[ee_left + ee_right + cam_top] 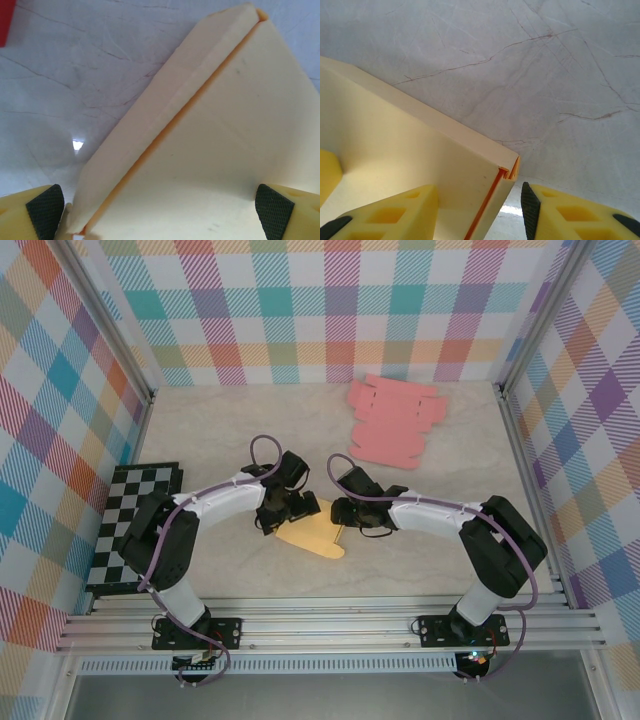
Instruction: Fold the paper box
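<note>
At the left edge of the top view lies a black-and-white checkered mat (135, 530), apart from the work. Right of it, in the lower middle of the frame, the left gripper (285, 508) hangs over the left end of the pale yellow paper box (312, 533). The box rests on the marbled grey tabletop (230, 430) between the two arms. In the left wrist view the jaws are spread wide. Their black pads (45, 210) stand at the two lower corners, with the half-folded box (210, 150) and its raised wall between them.

The right gripper (345, 512) meets the right end of the box. In its wrist view one yellow finger (385, 210) is inside the box and the other is outside, so the jaws stand on both sides of a wall near its corner. I cannot tell if they really pinch it, because a little tabletop shows beside the outer finger. Far in the upper right lies a flat pink cardboard sheet (395, 420).

I think the risk is this: the box is light and nothing pins it, so a push from one side may slide or turn it. If the right jaws grip close to the corner, the wall may crease or spring open.
</note>
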Tool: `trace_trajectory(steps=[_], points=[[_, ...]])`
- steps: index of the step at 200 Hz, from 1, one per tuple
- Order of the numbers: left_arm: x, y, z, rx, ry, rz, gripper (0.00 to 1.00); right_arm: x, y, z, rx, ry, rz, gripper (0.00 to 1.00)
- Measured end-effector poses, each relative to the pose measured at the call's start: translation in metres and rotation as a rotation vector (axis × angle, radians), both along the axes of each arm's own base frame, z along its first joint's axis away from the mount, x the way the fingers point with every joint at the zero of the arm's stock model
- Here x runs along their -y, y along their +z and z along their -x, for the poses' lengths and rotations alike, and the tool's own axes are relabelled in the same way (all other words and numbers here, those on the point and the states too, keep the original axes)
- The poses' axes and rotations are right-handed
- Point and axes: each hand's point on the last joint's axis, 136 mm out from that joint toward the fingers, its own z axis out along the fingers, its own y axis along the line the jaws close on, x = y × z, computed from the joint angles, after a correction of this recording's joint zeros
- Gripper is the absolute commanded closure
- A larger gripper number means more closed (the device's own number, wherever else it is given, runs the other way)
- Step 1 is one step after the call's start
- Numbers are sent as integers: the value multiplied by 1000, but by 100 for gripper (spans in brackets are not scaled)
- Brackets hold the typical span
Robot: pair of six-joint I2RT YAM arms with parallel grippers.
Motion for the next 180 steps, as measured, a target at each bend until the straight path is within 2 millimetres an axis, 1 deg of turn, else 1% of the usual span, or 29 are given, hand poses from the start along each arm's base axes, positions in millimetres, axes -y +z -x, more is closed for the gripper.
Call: trace_trajectory(steps=[46,81,101,123,139,152,166,180], points=[[5,-6,0,6,10,39,4,3,1,-1,8,-9,14,48],[9,-6,-4,27,11,60,4,10,3,6,-7,-1,36,46],[10,-6,-4,29,11,60,4,15,14,10,0,7,40,45],[11,-7,-6,32,11,64,5,20,37,17,21,8,18,46],[12,-8,-8,40,14,71,5,21,53,26,34,14,-18,47],[13,-8,-8,43,13,72,5,17,60,37,29,29,-46,47],[13,-8,-8,44,13,71,5,8,61,52,8,52,-72,48],[13,-8,-9,45,13,71,5,-1,56,66,-25,71,-91,51]])
